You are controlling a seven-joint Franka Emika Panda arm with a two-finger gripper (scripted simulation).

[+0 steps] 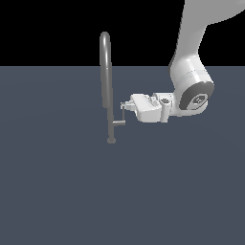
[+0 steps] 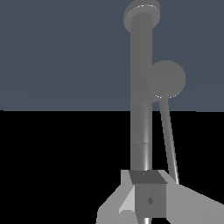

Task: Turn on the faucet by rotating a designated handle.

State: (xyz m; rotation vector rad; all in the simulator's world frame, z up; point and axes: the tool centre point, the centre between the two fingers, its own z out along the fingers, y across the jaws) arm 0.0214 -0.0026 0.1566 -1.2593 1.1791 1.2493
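surface: flat slate-grey floor (image 1: 57, 191) | on it: faucet (image 1: 106, 72), round base seemingly touching floor

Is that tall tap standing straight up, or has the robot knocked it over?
Upright. In the exterior view the faucet rises straight from its small round base on the floor, arch on top, with the gripper at its handle.

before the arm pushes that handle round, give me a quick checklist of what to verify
1. Gripper level with the handle, at the thin rod's upper end: ok.
2. Gripper touching the rod: cannot tell; the exterior view shows them meeting, depth unclear.
3. Gripper open or shut: cannot tell.
4. Faucet upright on its base: ok.
5. Gripper clear of the tall pipe, on the exterior view's right of it: ok.
6. Floor around the base free of obstacles: ok.
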